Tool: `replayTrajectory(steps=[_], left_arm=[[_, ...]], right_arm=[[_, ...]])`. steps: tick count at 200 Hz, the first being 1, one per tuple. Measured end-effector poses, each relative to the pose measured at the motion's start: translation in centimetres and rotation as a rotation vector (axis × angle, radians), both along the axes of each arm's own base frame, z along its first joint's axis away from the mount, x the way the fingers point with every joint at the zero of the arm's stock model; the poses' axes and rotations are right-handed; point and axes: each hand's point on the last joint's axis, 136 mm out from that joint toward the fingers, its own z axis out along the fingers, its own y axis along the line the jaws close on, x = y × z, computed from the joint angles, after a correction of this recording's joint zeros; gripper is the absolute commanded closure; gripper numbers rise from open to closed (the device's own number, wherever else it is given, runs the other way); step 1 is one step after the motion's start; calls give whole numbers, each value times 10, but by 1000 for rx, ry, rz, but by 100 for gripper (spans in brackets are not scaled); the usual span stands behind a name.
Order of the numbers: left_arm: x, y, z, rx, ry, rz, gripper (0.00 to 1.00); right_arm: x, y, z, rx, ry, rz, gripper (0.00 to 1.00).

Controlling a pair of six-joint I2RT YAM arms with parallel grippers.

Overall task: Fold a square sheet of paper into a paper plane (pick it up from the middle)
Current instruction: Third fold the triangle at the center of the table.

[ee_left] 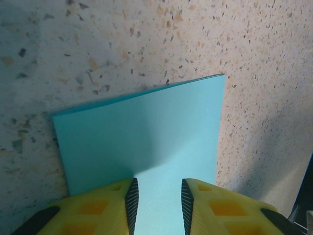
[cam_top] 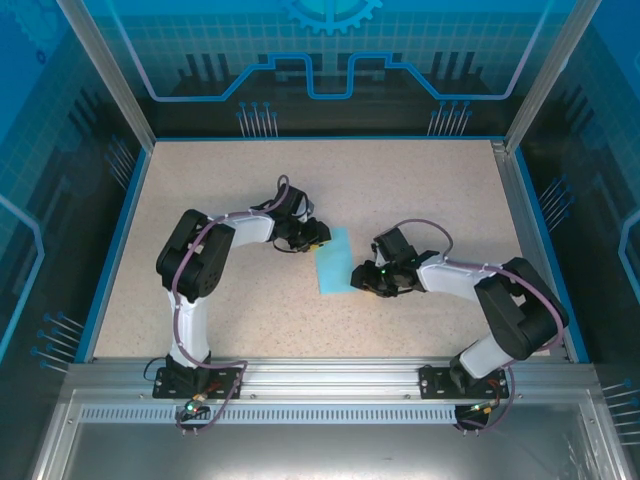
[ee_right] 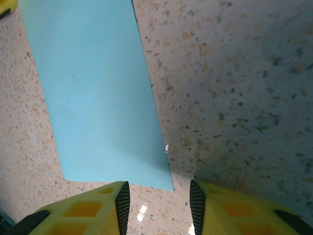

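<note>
top: high overhead | wrists: close, downward | shared: folded paper [cam_top: 331, 260]

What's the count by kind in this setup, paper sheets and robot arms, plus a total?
Paper sheet, light blue: 1
Robot arms: 2, the left arm and the right arm
Total: 3

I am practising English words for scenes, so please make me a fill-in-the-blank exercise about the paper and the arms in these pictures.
1. The paper is light ____.
2. It lies on the table ____ the left arm and the right arm.
3. In the wrist views the fingers are ____, with black pads.
Missing words: blue; between; yellow.
</note>
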Motion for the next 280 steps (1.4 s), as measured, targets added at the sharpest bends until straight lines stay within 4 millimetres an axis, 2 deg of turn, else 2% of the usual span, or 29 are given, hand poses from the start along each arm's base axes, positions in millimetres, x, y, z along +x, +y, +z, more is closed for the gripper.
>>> replayTrajectory(steps=[128, 171, 216, 263, 280], left_arm=[[0, 1, 0, -61, -25, -8, 66], [0, 1, 0, -61, -26, -7, 66], [0, 1, 0, -61, -26, -7, 66], [0, 1, 0, -61, -26, -7, 66], [-1, 1, 0, -61, -26, -7, 66]], right_arm=[[1, 2, -4, 14, 48, -57, 66], [4, 11, 6, 3, 9, -39, 65], [6, 8, 9, -17, -2, -51, 65], [4, 12, -4, -13, 33, -38, 65], [6, 15, -2, -7, 37, -35, 65]])
